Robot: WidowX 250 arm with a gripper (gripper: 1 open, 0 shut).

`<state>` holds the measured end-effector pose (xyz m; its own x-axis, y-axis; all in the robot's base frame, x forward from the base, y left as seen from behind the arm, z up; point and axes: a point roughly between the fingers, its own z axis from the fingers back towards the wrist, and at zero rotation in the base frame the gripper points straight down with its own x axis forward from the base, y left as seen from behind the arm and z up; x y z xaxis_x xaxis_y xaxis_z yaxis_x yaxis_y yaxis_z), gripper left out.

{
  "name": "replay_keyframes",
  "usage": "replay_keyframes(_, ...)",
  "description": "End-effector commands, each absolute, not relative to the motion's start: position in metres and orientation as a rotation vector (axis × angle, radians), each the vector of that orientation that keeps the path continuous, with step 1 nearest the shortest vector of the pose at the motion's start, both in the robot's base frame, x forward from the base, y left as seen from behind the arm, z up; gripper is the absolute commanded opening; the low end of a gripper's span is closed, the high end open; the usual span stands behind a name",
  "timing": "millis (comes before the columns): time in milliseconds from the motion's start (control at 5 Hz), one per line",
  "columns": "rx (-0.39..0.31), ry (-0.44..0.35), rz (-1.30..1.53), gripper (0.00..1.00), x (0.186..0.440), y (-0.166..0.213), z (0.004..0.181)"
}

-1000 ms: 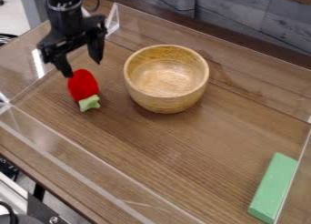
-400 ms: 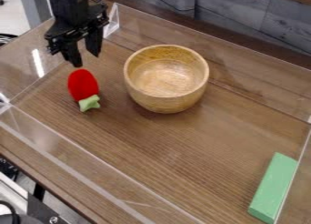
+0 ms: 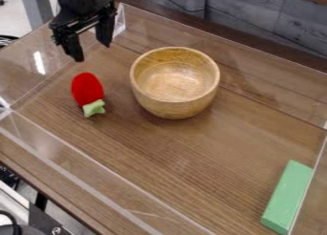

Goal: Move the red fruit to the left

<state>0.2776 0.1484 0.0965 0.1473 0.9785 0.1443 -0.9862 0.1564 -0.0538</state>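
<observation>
**benchbot:** Fingers [image 3: 82, 40] look spread wide and empty, pointing down, hanging above and a bit behind the fruit [image 3: 87, 92], not touching it. Fruit's lying on the desk [image 3: 192, 162] near the left side, just beside the bowl [image 3: 175, 81] but apart from it.

**tinker_j:** How do you reckon it handles?

**benchbot:** My guess: light toy, soft plush fabric, fuzzy and rounded, so it could squirt out of a pinch or roll. Not fragile. I'd grab across the fat red middle, not the green leafy end, which looks too small and uneven to clamp.

**tinker_j:** Anything you can't see?

**benchbot:** Plenty. Arm is cut off at the top edge. Fingertips are dark and a bit blurry, so the exact gap is hard to read. Can't tell whether the fruit's far side is flat or round. Clear wall [image 3: 52, 172] around the desk throws glare. Green block [image 3: 289, 198] sits well away, bottom right.
</observation>
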Motion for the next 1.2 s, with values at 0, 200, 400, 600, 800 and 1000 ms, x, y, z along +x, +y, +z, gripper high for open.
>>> replay_keyframes(0, 0.042, -0.213, 1.356, 1.0, 0.279, 0.15, 0.118)
replay_keyframes(200, 0.04, -0.214, 1.307, 1.0, 0.274, 0.151, 0.126)
replay_keyframes(400, 0.045, -0.213, 1.306, 1.0, 0.279, 0.16, 0.139)
replay_keyframes(600, 0.049, -0.217, 1.276, 1.0, 0.286, 0.161, 0.153)
replay_keyframes(800, 0.05, -0.217, 1.24, 1.0, 0.288, 0.14, 0.164)
replay_keyframes(1000, 0.06, -0.221, 1.229, 1.0, 0.292, 0.125, 0.164)
